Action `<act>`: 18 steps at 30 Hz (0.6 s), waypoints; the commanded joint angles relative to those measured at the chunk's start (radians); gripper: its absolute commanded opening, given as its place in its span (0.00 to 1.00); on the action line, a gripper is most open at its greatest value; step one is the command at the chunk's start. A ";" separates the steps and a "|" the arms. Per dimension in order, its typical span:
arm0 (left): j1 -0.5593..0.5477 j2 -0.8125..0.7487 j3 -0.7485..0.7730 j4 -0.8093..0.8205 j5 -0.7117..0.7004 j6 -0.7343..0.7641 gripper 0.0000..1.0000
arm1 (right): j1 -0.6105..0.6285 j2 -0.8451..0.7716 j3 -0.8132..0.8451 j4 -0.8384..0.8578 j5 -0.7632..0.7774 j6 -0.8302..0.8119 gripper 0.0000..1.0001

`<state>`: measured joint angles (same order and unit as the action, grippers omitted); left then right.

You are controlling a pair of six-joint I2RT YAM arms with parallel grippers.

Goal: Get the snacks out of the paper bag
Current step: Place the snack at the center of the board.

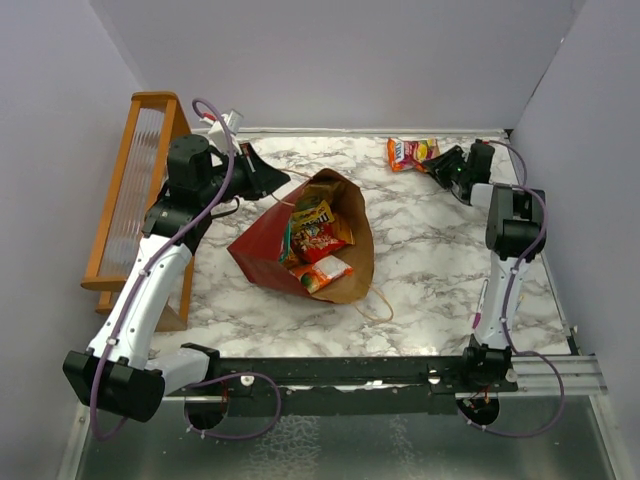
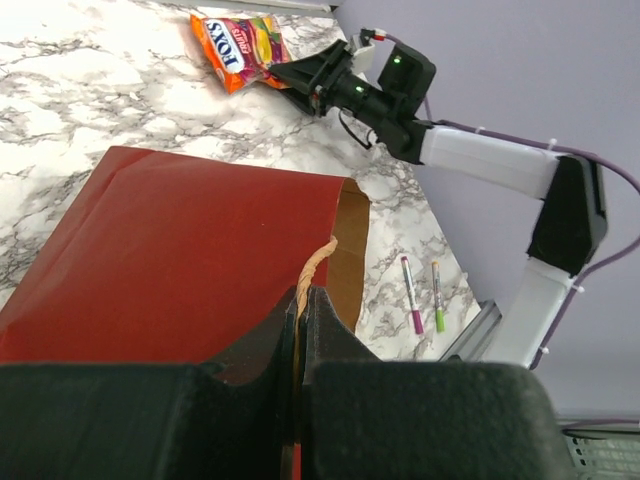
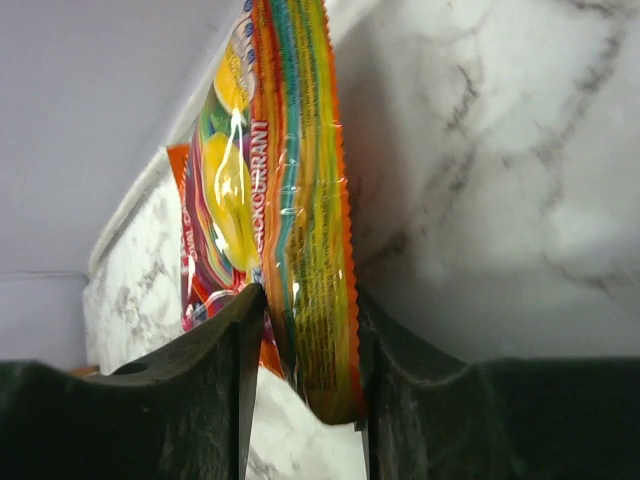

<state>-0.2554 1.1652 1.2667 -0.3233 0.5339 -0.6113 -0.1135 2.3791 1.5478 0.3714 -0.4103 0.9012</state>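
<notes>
several snacks (image 1: 318,240) are lying inside the paper bag (image 1: 258,250), which is resting on its side in the middle of the marble table (image 1: 430,260). the left gripper (image 2: 302,300) is pinching the bag's tan handle (image 2: 315,262) between closed fingers. the right gripper (image 1: 440,165) is sitting at the far right corner with an orange candy packet (image 1: 410,152) filling the gap between its fingers, though i cannot tell whether it is squeezing it.
</notes>
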 commanded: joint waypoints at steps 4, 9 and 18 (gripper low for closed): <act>0.002 -0.041 -0.027 -0.008 0.001 0.016 0.00 | -0.014 -0.410 -0.266 -0.184 0.056 -0.237 0.68; 0.001 -0.051 -0.027 -0.012 0.005 0.016 0.00 | -0.013 -0.707 -0.528 -0.242 0.011 -0.253 0.81; 0.001 -0.049 -0.021 -0.017 0.017 0.022 0.00 | 0.150 -1.171 -0.909 -0.311 -0.155 -0.272 0.81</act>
<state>-0.2554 1.1339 1.2411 -0.3309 0.5339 -0.6067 -0.0212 1.3853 0.7250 0.1867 -0.4736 0.6750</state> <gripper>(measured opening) 0.019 0.811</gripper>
